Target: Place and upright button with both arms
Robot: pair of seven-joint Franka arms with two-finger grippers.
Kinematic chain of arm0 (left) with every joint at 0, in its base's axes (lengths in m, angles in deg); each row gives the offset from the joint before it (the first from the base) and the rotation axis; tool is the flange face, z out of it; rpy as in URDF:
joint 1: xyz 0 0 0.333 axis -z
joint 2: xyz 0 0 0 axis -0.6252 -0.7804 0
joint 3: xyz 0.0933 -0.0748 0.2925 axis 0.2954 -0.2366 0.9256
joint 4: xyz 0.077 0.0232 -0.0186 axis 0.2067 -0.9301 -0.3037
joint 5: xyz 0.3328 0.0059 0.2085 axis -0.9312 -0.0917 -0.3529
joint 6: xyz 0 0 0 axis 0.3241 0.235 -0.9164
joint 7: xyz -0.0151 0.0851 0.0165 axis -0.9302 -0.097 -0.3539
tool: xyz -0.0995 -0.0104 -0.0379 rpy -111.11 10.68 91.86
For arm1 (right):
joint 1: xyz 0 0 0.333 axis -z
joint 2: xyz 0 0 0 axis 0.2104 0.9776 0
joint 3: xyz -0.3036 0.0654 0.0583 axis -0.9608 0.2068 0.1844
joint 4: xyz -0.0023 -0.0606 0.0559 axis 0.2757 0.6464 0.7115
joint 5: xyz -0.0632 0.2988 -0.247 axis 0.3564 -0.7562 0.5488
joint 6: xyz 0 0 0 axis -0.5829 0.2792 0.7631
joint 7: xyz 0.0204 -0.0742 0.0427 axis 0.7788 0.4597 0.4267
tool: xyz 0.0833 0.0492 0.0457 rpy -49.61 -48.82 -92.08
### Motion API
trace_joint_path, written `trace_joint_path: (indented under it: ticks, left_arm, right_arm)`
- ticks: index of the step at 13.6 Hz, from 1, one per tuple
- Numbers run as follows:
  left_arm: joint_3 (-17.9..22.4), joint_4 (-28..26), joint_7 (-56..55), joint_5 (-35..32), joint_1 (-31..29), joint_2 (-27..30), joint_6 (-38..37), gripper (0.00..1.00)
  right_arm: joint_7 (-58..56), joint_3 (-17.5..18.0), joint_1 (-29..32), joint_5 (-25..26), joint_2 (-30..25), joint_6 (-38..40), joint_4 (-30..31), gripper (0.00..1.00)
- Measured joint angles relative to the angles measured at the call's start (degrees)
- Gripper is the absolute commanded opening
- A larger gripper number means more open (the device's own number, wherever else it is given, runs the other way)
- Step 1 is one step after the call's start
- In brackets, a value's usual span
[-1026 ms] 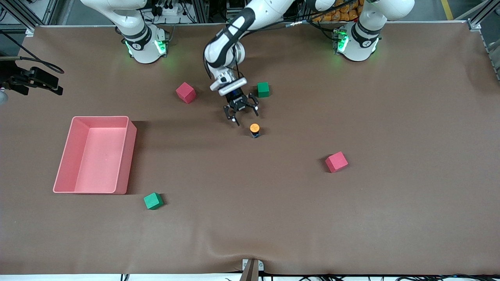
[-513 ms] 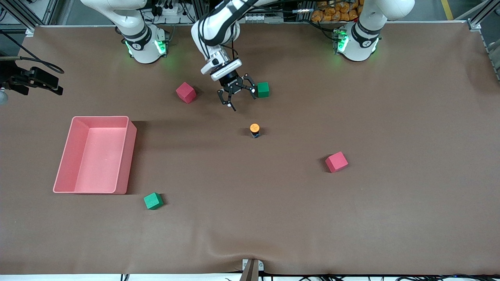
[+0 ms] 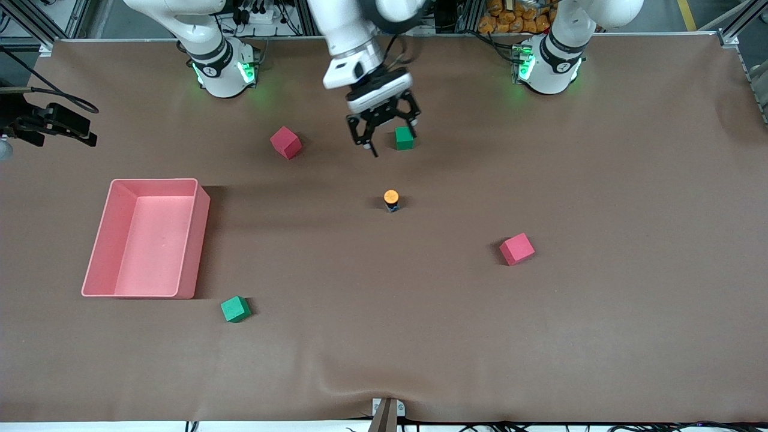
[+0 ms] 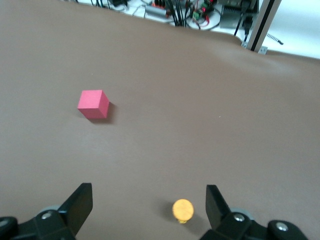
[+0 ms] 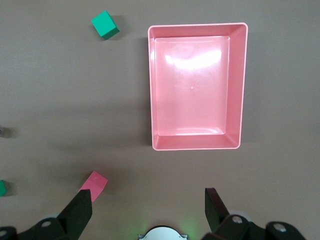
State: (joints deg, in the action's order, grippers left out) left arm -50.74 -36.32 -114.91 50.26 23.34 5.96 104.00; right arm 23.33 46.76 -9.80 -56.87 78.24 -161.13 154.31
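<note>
The button (image 3: pixel 391 200) stands upright on the brown table mat, orange cap up, with nothing holding it. My left gripper (image 3: pixel 387 135) is open and empty, up in the air over the mat beside a green cube (image 3: pixel 404 138). In the left wrist view the button (image 4: pixel 182 210) shows below the open left gripper (image 4: pixel 148 207), apart from both fingers. My right gripper (image 5: pixel 147 210) is open and empty, held high near the edge of the mat. It is at the left edge of the front view, and the right arm waits.
A pink bin (image 3: pixel 153 180) sits toward the right arm's end and also shows in the right wrist view (image 5: pixel 197 26). Red cubes (image 3: pixel 285 142) (image 3: pixel 516 249) and another green cube (image 3: pixel 235 309) lie scattered. The left wrist view shows a red cube (image 4: pixel 93 104).
My left gripper has risen and drawn away from the button toward the bases, staying open. It now hangs by the green cube. The button has not moved.
</note>
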Motion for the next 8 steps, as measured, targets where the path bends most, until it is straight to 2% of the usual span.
trace_joint_path:
  ticks: [8]
  left_arm:
    - [0.1, 1.6, 34.7, 18.6, -21.7, 9.8, 0.9, 1.0]
  right_arm:
    - [0.0, 0.0, 0.0, 0.0, 0.0, -0.1, 0.0, 1.0]
